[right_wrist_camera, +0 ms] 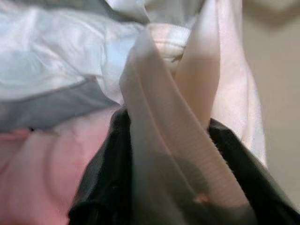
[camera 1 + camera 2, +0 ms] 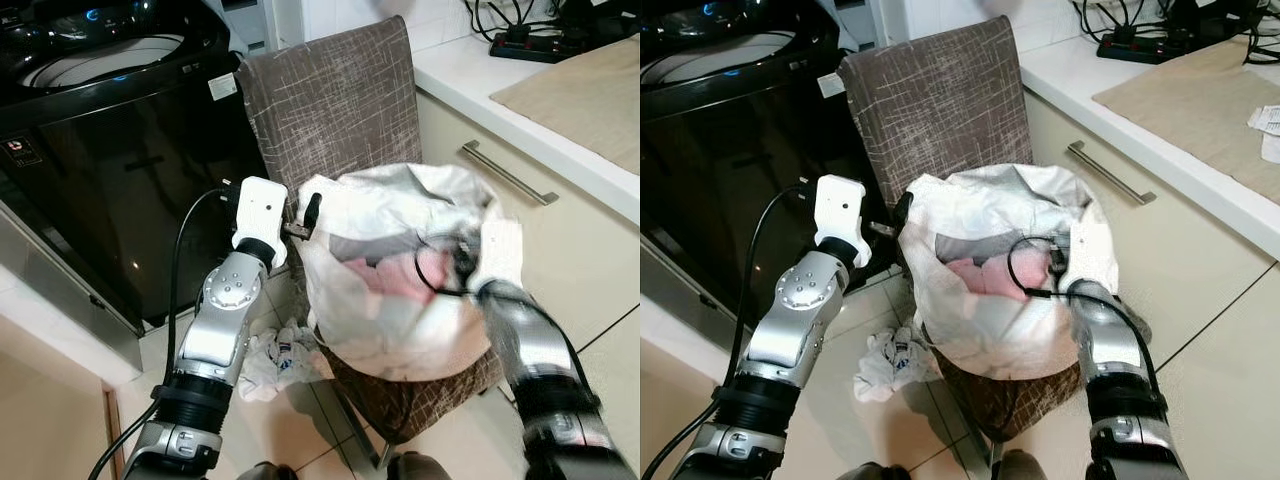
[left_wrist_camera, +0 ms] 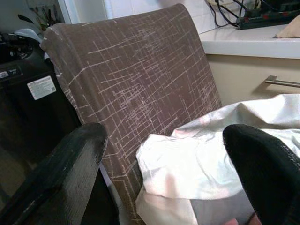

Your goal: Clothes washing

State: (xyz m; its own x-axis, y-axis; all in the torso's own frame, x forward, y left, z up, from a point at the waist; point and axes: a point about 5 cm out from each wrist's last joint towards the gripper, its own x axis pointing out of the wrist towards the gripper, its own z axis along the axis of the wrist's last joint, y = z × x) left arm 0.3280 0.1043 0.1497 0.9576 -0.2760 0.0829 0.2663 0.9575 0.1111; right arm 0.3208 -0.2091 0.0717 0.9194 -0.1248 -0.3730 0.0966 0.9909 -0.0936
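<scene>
On the floor nearest the robot lies a crumpled white cloth (image 2: pixel 280 358). Above it, a white bag (image 2: pixel 400 270) of laundry sits on the chair (image 2: pixel 330 100). Right gripper (image 1: pixel 168 154) is at the bag, fingers around its rim. Left gripper (image 2: pixel 305 222) hovers at the bag's rim, fingers spread. Behind stands the black washer (image 2: pixel 110 150).

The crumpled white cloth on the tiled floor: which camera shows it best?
The left eye view: the crumpled white cloth lies clear beside the chair leg. The right eye view has it too, smaller. Both wrist views look at the bag and chair instead.
</scene>
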